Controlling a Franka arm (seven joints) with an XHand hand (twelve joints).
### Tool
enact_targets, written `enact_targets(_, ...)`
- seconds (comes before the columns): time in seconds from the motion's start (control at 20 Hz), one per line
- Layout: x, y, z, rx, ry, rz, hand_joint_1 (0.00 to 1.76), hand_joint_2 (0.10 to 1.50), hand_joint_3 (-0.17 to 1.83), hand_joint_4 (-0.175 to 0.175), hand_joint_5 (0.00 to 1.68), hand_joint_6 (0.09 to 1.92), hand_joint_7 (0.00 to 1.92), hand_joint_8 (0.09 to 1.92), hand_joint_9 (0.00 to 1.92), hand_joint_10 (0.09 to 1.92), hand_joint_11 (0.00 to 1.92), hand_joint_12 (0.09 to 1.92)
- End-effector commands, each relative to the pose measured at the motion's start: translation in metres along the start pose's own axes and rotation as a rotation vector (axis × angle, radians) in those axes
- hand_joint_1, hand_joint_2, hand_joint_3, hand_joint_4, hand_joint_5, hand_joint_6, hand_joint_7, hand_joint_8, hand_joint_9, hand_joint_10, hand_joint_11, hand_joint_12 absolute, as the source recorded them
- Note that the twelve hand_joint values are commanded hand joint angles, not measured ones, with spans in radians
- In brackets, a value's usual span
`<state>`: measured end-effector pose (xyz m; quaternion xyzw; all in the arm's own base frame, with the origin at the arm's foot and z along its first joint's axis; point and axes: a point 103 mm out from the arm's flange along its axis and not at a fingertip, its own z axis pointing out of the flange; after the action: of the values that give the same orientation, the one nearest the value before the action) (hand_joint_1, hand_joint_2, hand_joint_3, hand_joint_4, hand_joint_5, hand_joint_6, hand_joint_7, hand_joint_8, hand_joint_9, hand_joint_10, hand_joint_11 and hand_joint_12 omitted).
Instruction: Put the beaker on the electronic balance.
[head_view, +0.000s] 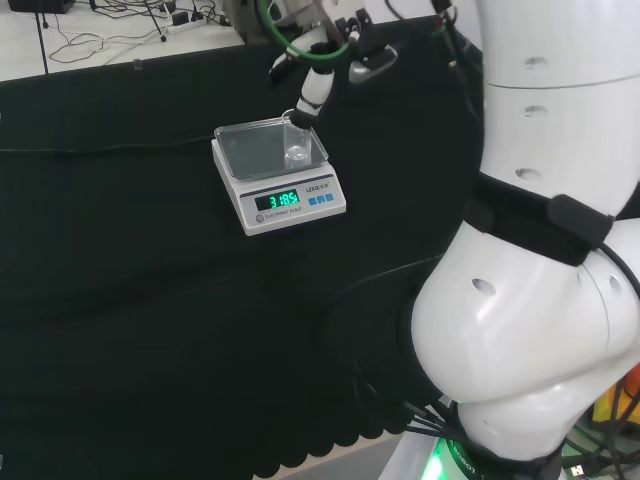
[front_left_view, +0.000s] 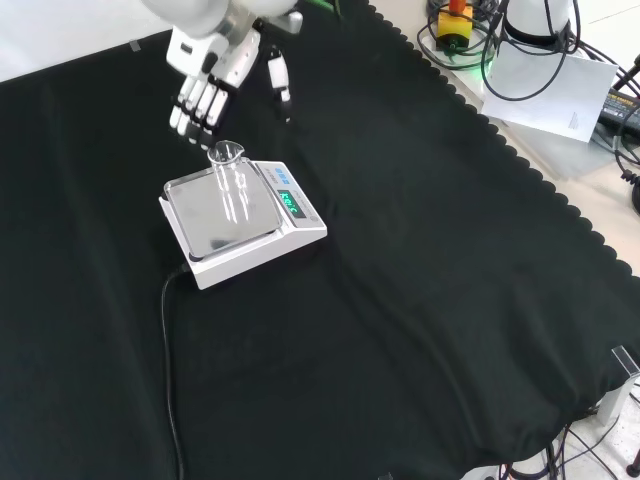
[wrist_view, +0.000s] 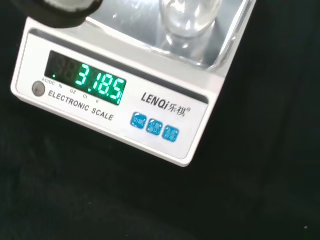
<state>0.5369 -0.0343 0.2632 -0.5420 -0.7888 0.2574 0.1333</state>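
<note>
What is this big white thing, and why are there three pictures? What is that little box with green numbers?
The big white thing is a robot arm. At its end is a black and white hand, much like yours. Three cameras look at once: one from behind the arm, one from the front, and one at the wrist, very close. The box is a scale for weighing things; its green numbers are lit. It sits on a bench under black cloth. On its shiny plate stands a small clear beaker, upright. The hand is just beside the beaker, fingers fairly straight. I cannot tell whether it touches the glass.
</note>
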Motion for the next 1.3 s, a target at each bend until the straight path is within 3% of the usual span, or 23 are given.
enact_targets(0.05,-0.022,-0.053,-0.006,-0.103,-0.017,0.053,0.69,0.79,-0.08,-0.002,0.14,0.09,0.02,0.09,0.0,0.09,0.0,0.09)
enact_targets(0.3,-0.037,-0.093,0.005,-0.137,0.001,0.095,0.66,0.84,-0.05,-0.02,0.24,0.09,0.16,0.09,0.08,0.09,0.0,0.09)
enact_targets(0.45,-0.043,-0.111,0.011,-0.137,0.006,0.133,0.66,0.86,-0.04,-0.029,0.32,0.09,0.18,0.29,0.03,0.56,0.0,0.23)
enact_targets(0.65,-0.049,-0.132,0.015,-0.142,0.03,0.167,0.65,0.87,-0.03,-0.035,0.37,0.09,0.15,0.47,0.0,0.78,0.0,0.43)
enact_targets(1.3,-0.039,-0.167,0.018,-0.159,0.05,0.23,0.65,0.9,-0.03,-0.045,0.44,0.09,0.18,0.59,0.05,0.86,0.0,0.7)
